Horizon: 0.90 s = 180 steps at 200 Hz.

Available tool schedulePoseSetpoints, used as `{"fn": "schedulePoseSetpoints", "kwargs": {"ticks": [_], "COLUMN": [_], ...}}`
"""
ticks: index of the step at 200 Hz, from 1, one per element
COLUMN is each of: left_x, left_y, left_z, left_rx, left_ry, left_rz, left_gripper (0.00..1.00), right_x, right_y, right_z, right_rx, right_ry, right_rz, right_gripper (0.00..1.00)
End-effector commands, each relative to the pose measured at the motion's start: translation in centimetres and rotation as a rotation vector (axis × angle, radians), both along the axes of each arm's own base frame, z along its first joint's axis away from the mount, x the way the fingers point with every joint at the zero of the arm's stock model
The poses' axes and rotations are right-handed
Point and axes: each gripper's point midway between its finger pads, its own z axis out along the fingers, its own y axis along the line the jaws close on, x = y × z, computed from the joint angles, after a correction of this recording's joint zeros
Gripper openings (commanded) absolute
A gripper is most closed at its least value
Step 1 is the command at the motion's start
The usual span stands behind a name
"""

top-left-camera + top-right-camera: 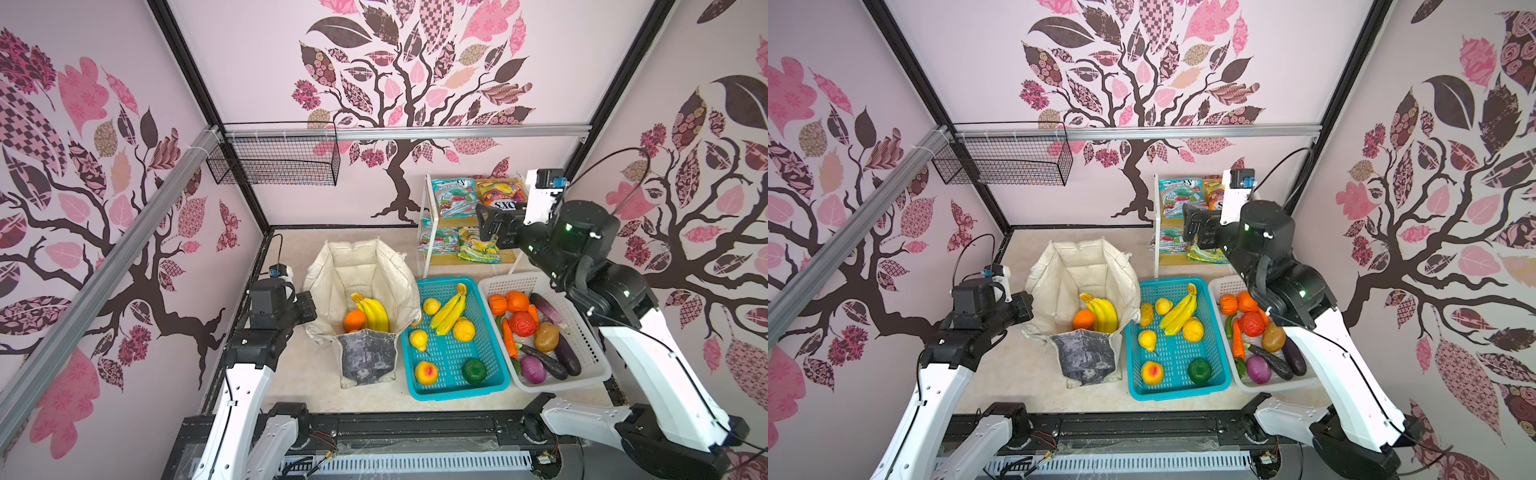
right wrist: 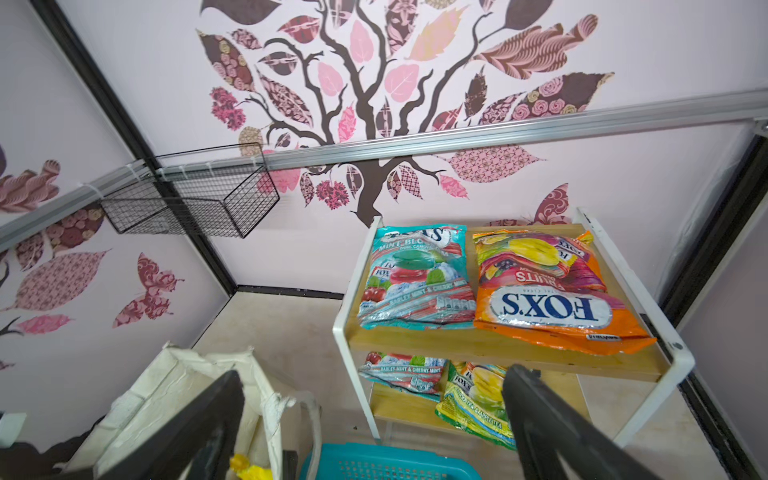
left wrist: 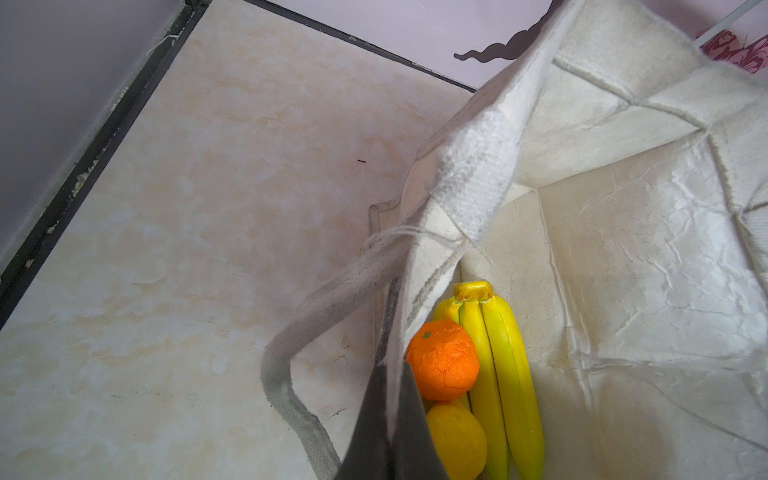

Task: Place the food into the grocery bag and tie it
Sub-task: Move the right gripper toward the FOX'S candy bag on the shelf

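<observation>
Half the tote [image 1: 361,266] floor lies bare beyond banana bunch [image 1: 376,313] and orange [image 1: 354,320].

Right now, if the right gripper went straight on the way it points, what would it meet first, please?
Probably the back wall with the tree print; the open right gripper aims there, though depth is unclear.

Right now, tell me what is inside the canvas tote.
A banana bunch, an orange and a round yellow fruit. The front panel of the tote hides anything lower.
</observation>
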Motion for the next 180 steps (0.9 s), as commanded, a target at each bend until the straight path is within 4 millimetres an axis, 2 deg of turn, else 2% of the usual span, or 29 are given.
{"fn": "schedulePoseSetpoints", "kwargs": {"ticks": [1,28,50,78,94,110,135,180], "left_x": [0.1,0.1,0.2,0.1,0.2,0.1,0.1,0.0], "left_y": [-0.4,-0.4,-0.5,-0.6,-0.7,-0.7,-0.7,-0.7], "left_z": [-0.2,-0.2,-0.1,-0.1,-0.1,-0.1,0.0,0.2], "left_rx": [0.000,-0.001,-0.004,-0.009,-0.011,-0.012,-0.012,-0.010], "left_ry": [-0.017,-0.016,-0.021,-0.020,-0.020,-0.020,-0.026,-0.034], "left_rz": [-0.021,-0.022,-0.026,-0.033,-0.036,-0.037,-0.038,-0.035], "left_gripper": [0.00,0.00,0.00,0.00,0.00,0.00,0.00,0.00], "right_x": [1.6,5.1,7.4,8.6,8.9,9.3,9.4,8.0], "right_y": [0.8,-2.4,-7.1,-12.1,-13.8,-14.4,-14.0,-13.6], "right_z": [-1.6,-4.2,-6.1,-7.4,-7.8,-8.2,-8.3,-8.0], "right_rx": [0.114,0.143,0.231,0.361,0.463,0.506,0.545,0.639], "right_ry": [0.108,0.196,0.245,0.248,0.249,0.259,0.267,0.223], "right_rz": [0.149,0.062,-0.055,-0.147,-0.145,-0.144,-0.122,-0.115], "right_gripper": [1.00,1.00,0.97,0.91,0.85,0.80,0.72,0.64]}}
